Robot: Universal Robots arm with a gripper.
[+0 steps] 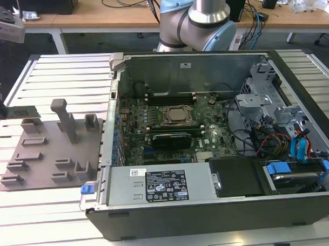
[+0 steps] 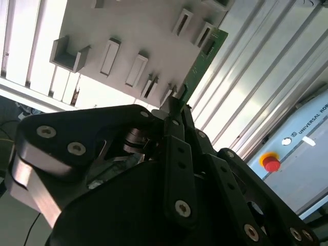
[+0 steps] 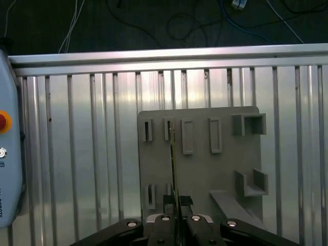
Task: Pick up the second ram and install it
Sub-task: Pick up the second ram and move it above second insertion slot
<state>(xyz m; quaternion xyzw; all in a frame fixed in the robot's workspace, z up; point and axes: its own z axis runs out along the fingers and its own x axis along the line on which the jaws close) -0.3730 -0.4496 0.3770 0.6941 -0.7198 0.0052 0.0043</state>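
Observation:
The second ram is a thin green stick held level high above the grey holder plate, at the exterior view's left. My gripper is shut on one end of it. In the second wrist view the black fingers pinch the green stick above the plate. The first wrist view has the ram edge-on, running from my gripper across the plate beside two narrow slots.
The open computer case lies to the right of the plate, with the motherboard's processor socket in its middle and drive bays and cables at its right. The holder's tall post stands on the plate. A grey box with a red button lies on the slatted table.

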